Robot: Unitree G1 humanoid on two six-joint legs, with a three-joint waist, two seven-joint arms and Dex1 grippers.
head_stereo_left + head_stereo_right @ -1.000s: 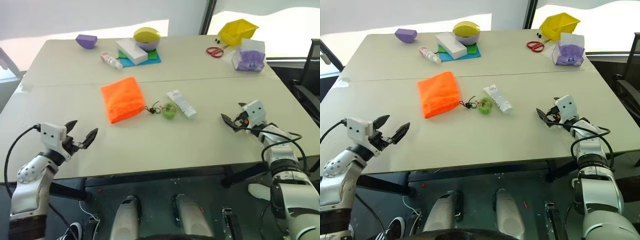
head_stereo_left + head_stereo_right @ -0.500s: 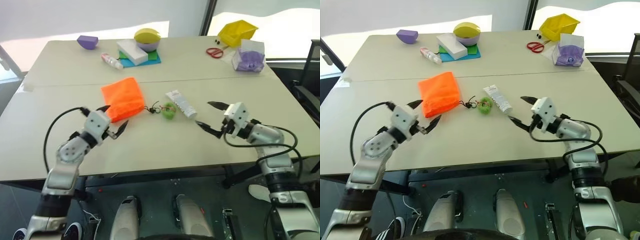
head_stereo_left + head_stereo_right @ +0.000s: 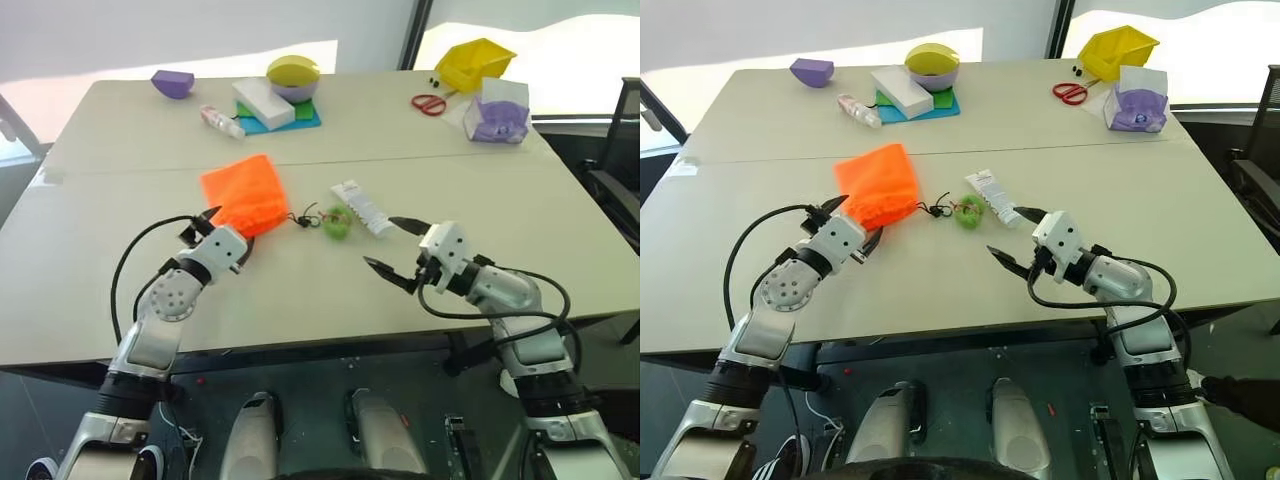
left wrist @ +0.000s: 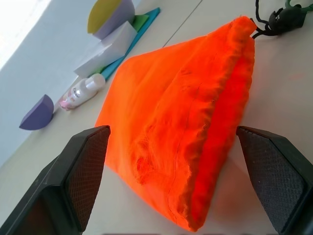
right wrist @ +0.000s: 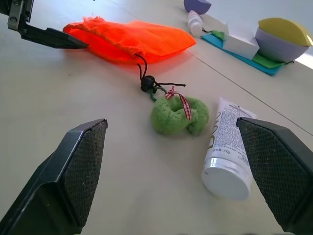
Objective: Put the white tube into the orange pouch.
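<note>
From the head views the orange pouch (image 3: 245, 195) lies mid-table with the left gripper (image 3: 224, 226) at its near edge, jaws spread, and the white tube (image 3: 362, 208) just past the green ring (image 3: 338, 221), near the right gripper (image 3: 398, 248) — also spread and empty. The left wrist view adds the pouch's near corner lying between the two fingers. The right wrist view shows the tube's cap end and print, the dark cord (image 5: 143, 73) from pouch to ring — and the other gripper's fingertip by the pouch.
</note>
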